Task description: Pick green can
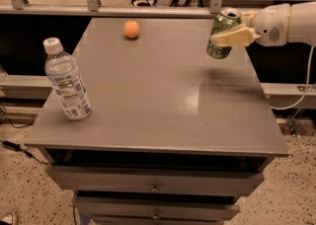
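A grey table (163, 100) fills most of the view, its flat top faintly shiny, with a stack of grey drawers (155, 187) under its front edge and speckled floor around its base. Along the far edge of the table runs a metal railing (123, 9) with upright posts. From the right side a white robot arm (291, 21) reaches in level over the table's far right corner, and a pale cable (301, 91) hangs down below it, off the right side of the table. On the left side of the tabletop, near the edge, stands a clear plastic water bottle (67, 81) with a white cap and a printed label, leaning slightly in this view. The green can (226, 22) is at the far right, held in the air clear of the tabletop, tilted a little with its silver top towards the arm, and its soft shadow (217, 76) lies on the table below it. The gripper (223, 38) at the end of the arm is closed around the can's middle: one cream-coloured finger (234, 36) lies across the front of the can, and the other is hidden behind it. A small orange (131, 29) sits on the far part of the table, left of the can and well apart from both it and the bottle.
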Tool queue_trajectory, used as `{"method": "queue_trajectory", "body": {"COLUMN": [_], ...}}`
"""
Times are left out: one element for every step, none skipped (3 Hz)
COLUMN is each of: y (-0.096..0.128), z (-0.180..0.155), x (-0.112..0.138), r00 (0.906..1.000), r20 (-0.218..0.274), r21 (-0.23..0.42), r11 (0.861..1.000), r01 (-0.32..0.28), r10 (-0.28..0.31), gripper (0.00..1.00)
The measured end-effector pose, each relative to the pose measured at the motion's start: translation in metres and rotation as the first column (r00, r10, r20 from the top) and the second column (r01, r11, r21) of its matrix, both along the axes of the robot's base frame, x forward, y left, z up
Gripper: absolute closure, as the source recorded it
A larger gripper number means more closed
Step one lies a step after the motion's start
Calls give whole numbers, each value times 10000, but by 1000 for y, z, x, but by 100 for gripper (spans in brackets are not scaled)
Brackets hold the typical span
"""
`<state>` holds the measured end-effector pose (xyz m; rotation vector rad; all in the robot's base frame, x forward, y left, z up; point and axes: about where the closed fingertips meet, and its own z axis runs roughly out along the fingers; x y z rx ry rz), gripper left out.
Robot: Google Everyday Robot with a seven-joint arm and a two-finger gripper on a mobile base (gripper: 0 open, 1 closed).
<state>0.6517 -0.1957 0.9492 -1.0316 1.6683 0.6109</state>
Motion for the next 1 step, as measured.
{"method": "queue_trajectory", "body": {"y": [2], "z": [-8], "x": [3], "r00": [9999], "r20": [-114], "r21": [-106], "r11": [9999], "r01": [47], "r10": [-48], "gripper": [100]}}
